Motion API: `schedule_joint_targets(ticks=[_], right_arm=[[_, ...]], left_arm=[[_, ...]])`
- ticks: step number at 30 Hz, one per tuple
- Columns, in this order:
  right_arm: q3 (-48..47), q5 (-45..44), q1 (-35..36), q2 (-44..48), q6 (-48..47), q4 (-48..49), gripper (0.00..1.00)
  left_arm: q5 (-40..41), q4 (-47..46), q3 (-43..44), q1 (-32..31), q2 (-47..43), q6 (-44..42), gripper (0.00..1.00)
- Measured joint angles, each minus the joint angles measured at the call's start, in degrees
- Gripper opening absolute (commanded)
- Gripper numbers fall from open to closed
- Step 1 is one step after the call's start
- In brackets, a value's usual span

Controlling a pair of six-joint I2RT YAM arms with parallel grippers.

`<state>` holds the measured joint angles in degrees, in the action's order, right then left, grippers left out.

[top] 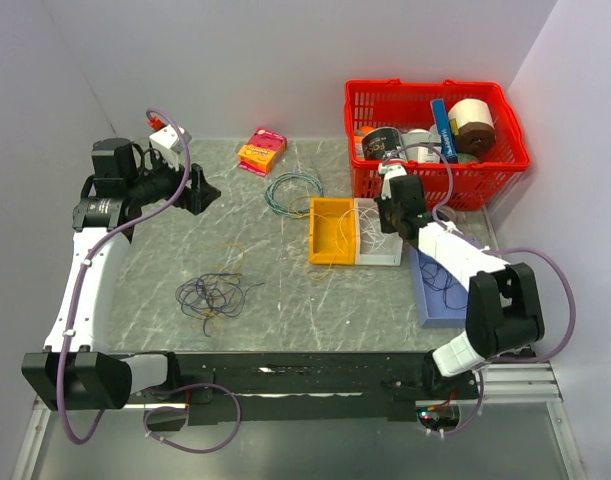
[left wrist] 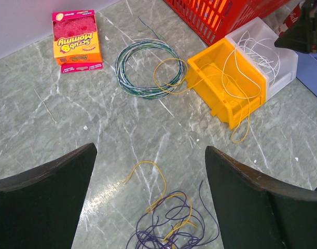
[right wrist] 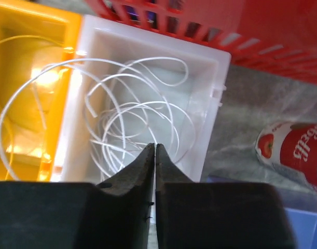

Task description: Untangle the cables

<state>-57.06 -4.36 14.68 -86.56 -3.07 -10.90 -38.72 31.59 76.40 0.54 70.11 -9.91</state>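
Hovering over the counter (top: 285, 290), the left fingers (top: 202, 193) are spread wide, holding nothing. The cables (top: 213, 295) lie in a loose purple-and-yellow tangle front left. More strands sit in the yellow bin (top: 316, 235) and white bin (right wrist: 217, 78). The right fingers (right wrist: 149, 166) are pressed together above the white strands; whether they pinch one, I cannot tell.

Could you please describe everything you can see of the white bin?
The white bin is a small, open-topped rectangular box of glossy plastic, upright on the grey table, its side against the yellow bin, the red basket just behind. Loose white wire loops lie inside, one arching over into the yellow bin. The right gripper, shut, hovers over its right edge.
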Motion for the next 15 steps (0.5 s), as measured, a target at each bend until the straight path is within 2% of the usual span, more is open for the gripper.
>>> schedule_joint_targets(ticks=[2,5,9,15], right_arm=[[0.72,1.70,0.63,1.77,-0.87,0.59,0.43],[1.38,5.62,3.23,5.38,-2.60,1.75,0.53],[0.07,10.75,7.23,5.64,-3.96,3.02,0.56],[-5.05,11.93,9.94,-2.69,-4.55,1.62,0.54]], left_arm=[[0.09,0.00,0.00,0.00,0.02,-0.04,0.92],[0.07,-0.02,0.00,0.00,0.02,-0.04,0.92],[0.04,-0.09,0.00,0.00,0.02,0.07,0.92],[0.07,0.00,0.00,0.00,0.02,-0.13,0.92]])
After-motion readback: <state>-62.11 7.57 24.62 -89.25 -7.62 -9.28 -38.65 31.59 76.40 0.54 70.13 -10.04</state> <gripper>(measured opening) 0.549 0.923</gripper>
